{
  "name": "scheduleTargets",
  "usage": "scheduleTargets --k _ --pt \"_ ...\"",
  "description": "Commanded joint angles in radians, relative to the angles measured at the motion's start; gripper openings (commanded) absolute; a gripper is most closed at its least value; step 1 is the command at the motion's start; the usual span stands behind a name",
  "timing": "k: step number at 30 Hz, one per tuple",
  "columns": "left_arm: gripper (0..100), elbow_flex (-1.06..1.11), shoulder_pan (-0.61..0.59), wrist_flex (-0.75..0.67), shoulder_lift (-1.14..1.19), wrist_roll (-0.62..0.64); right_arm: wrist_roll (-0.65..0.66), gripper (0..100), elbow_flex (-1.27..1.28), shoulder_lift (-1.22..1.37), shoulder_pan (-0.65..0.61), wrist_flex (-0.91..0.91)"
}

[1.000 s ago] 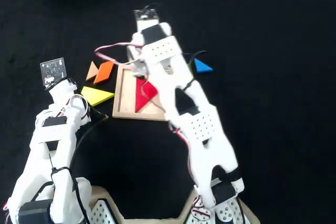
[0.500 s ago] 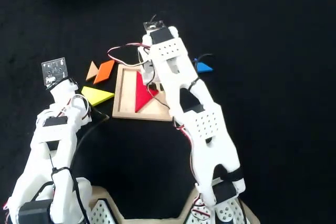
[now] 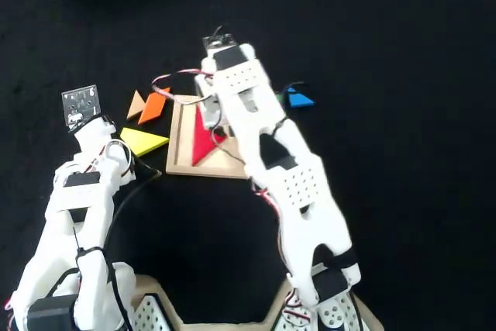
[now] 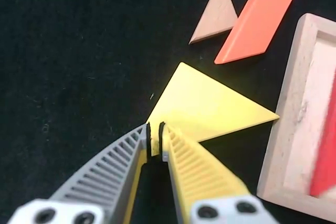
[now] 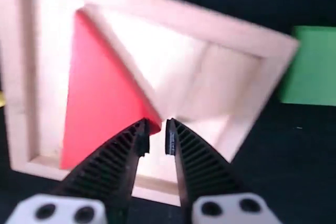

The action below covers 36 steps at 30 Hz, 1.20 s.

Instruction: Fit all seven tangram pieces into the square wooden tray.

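The square wooden tray (image 3: 178, 136) lies mid-table with a red triangle (image 3: 201, 141) inside it. In the right wrist view my right gripper (image 5: 156, 128) hangs over the tray (image 5: 173, 17), its fingers nearly together around one corner of the red triangle (image 5: 100, 98). A yellow triangle (image 4: 207, 103) lies flat just left of the tray. My left gripper (image 4: 155, 128) is shut, tips at the near edge of that triangle. An orange parallelogram (image 3: 153, 106) and a small wood-coloured triangle (image 3: 136, 104) lie behind the yellow one (image 3: 143, 141).
A blue triangle (image 3: 299, 99) lies on the black cloth right of the tray, with a green piece (image 5: 310, 66) between it and the tray's rim. The right arm's white body (image 3: 263, 145) covers the tray's right half. Bare cloth stretches far left and right.
The right arm swung to the right and back left over the tray, and the red triangle turned with it, showing narrower now. The left arm and the yellow triangle stayed put.
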Motion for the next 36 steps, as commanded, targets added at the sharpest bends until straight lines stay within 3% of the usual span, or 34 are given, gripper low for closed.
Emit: scheduleTargets --k 1,17,21,27,32,36 --pt "6 -0.01 0.012 -0.017 -0.011 0.003 0.011 6.4 -0.005 -0.008 -0.06 -0.011" --pt "6 -0.01 0.008 -0.017 -0.011 0.003 0.012 6.2 -0.007 -0.012 -0.106 -0.146" --pt "6 -0.01 0.005 -0.017 -0.011 0.003 0.026 6.3 -0.021 -0.036 -0.107 -0.098" --pt "6 -0.01 0.005 -0.017 -0.011 0.003 0.181 5.9 -0.117 -0.114 -0.018 0.098" --pt "6 -0.01 0.005 -0.017 -0.011 0.003 0.242 4.4 0.035 -0.232 0.081 0.097" --pt "6 -0.01 0.008 -0.017 -0.011 0.003 0.245 3.9 0.213 -0.351 0.072 0.069"
